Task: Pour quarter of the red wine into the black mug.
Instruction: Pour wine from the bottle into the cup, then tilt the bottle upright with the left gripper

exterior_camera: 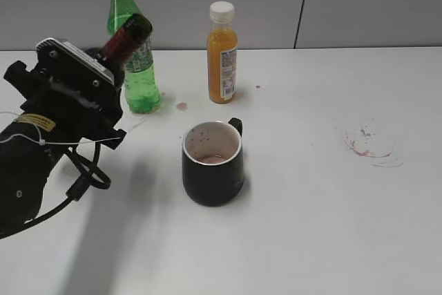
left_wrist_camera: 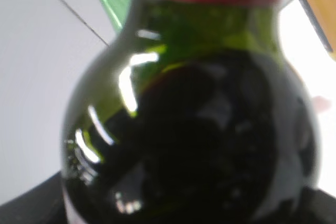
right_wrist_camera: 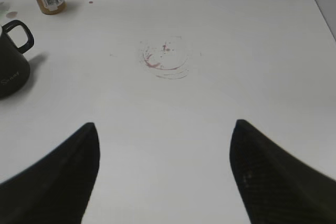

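One arm, the left gripper (exterior_camera: 103, 88), is gripping the red wine (exterior_camera: 128, 38) tight, neck tilting up and right; right jaws (right_wrist_camera: 163, 177) are gaping empty.

We see the left arm (exterior_camera: 41, 164) at the exterior view's left edge, raised off the table, wrist angled up and toward the back, cable looped under it. The left gripper (exterior_camera: 103, 77) is clamped around the wine bottle (exterior_camera: 128, 38), neck tilted up and right. The right gripper (right_wrist_camera: 164, 174) shows only in its wrist view: fingers (right_wrist_camera: 58, 182) spread wide, holding nothing, hovering.
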Available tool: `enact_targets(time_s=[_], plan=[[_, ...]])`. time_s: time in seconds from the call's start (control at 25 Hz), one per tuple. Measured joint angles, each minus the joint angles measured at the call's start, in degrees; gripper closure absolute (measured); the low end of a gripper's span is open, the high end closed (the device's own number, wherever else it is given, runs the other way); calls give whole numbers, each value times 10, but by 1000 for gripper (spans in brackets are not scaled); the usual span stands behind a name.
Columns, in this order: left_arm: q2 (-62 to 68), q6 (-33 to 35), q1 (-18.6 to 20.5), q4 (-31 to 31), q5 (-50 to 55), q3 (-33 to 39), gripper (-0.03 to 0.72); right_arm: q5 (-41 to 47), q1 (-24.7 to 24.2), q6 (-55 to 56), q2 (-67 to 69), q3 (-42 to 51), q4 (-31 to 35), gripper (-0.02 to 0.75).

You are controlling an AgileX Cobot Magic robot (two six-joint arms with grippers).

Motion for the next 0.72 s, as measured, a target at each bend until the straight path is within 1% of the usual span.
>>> enact_targets(time_s=[0.2,0.36,0.48,0.72], plan=[[3,54,-14,-3,2,-1,134,0,0,0,0,0,0,153],[22,112,-24,-5,0,-2,134,0,0,0,0,0,0,153],[42,153,-31,-20,-11,-8,134,0,0,0,0,0,0,153],[49,232,-32,-32,-19,-28,134,0,0,0,0,0,0,153]])
